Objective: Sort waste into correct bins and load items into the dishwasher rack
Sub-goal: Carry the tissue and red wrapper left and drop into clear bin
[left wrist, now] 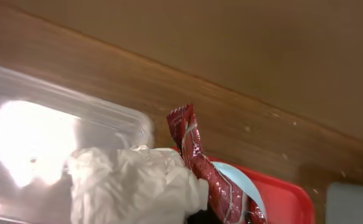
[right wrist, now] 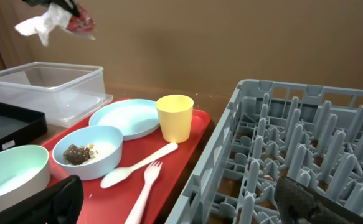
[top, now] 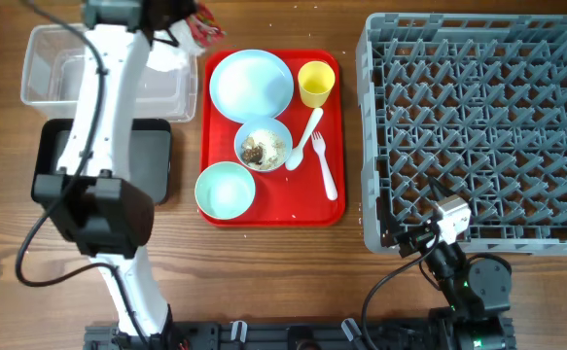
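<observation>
My left gripper (top: 178,23) is shut on a crumpled white napkin (left wrist: 131,186) and a shiny red wrapper (left wrist: 200,163), held in the air between the clear tub (top: 59,68) and the red tray's far corner. The black bin (top: 155,160) lies in front of the tub. The tray holds a pale blue plate (top: 251,83), a yellow cup (top: 315,83), a small bowl (top: 275,136) with brown and white food scraps (top: 256,149), a pale green bowl (top: 225,190), a white spoon (top: 307,136) and a fork (top: 327,167). My right gripper (right wrist: 181,205) is open and empty at the grey rack's (top: 478,126) front left corner.
The red tray (top: 273,209) sits between the bins and the rack. My left arm (top: 103,126) stretches over the black bin and the tub's right end. The right wrist view shows the napkin (right wrist: 44,23) and wrapper (right wrist: 80,23) high above the tub (right wrist: 50,87).
</observation>
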{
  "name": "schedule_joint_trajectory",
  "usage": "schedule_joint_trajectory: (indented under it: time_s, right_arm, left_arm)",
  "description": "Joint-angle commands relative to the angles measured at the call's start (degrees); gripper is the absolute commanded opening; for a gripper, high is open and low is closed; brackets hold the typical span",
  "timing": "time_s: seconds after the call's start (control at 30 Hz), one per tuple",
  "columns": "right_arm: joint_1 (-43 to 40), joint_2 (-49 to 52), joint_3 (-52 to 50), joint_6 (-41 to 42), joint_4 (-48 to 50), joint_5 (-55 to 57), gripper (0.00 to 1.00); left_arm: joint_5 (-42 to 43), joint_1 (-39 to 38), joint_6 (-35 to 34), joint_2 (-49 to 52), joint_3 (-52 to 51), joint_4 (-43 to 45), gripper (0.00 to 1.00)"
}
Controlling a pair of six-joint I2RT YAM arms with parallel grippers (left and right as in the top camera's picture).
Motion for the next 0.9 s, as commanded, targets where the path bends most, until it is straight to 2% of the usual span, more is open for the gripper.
schedule_joint_trajectory:
  time_s: [0.0, 0.23, 0.27, 0.37, 0.4, 0.47, 0.57, 0.67, 0.87]
  right_arm:
    - [0.35, -0.35, -0.07, -0.96, 0.17, -0.96, 1.00]
    - [0.35, -0.35, -0.07, -0.96, 0.17, -0.96, 1.00]
    - [0.35, -0.35, -0.07, -0.96, 0.17, -0.96, 1.00]
    - [0.35, -0.35, -0.07, -0.96, 0.17, -0.96, 1.00]
    - [0.35, -0.35, -0.07, -0.96, 0.17, -0.96, 1.00]
    - [0.35, -0.35, -0.07, -0.94, 0.17, -0.96, 1.00]
    - [0.35, -0.35, -0.07, -0.96, 0.17, -0.96, 1.00]
    - [0.35, -0.35, -0.07, -0.94, 0.17, -0.96, 1.00]
    - [0.35, -0.35, -0.07, -0.94, 0.17, -0.96, 1.00]
  left_arm:
    - [0.02, 6.93, -4.02, 3.32, -0.42, -0.59, 0.04]
    - [0.07, 15.89, -4.39, 13.75, -0.42, 5.29, 0.04]
    - [0.07, 16.04, -4.39, 14.38, -0.42, 6.14, 0.08]
    - [0.07, 16.13, -4.39, 15.02, -0.42, 8.39, 0.63]
    - [0.09, 16.13, -4.39, 14.97, -0.42, 9.20, 0.73]
    - [0.96, 16.06, -3.69, 14.95, -0.42, 9.07, 0.76]
    - [5.27, 16.00, 0.94, 12.33, -0.39, 8.15, 0.84]
    - [5.25, 14.86, 0.96, 5.81, -0.39, 5.68, 0.80]
    - [5.92, 6.03, 1.27, -6.49, -0.42, -12.22, 0.85]
